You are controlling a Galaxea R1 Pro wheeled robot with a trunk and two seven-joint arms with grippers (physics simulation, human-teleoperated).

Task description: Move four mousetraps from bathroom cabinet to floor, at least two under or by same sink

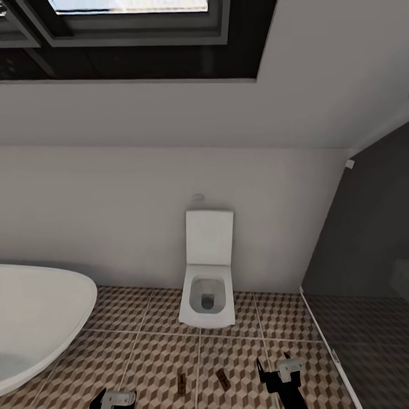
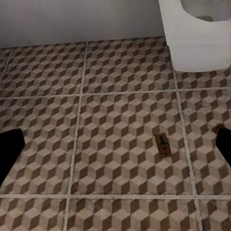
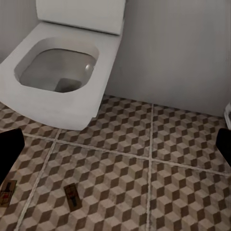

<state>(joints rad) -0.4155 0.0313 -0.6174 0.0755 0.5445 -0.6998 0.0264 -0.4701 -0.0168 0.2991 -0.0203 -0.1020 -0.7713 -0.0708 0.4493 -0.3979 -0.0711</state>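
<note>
Two mousetraps (image 1: 182, 384) (image 1: 222, 379) lie flat on the bathroom floor (image 1: 147, 352), between the left gripper (image 1: 113, 399) and right gripper (image 1: 278, 372), short of the toilet (image 1: 207, 295). The head view alone takes in the bathtub (image 1: 40, 318). Both wrist views show fingers spread wide, holding nothing. The toilet bowl looks empty (lid up).

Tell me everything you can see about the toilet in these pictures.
The toilet is white, glossy and boxy, with rounded corners. Its flat rectangular lid stands raised against the pale wall, and the open bowl shows a grey inside. It seems wall-hung, its front raised off the cube-patterned floor tiles. The bathtub lies to its left, apart from it. Two mousetraps lie flat on the tiles in front of it, not touching it.
</note>
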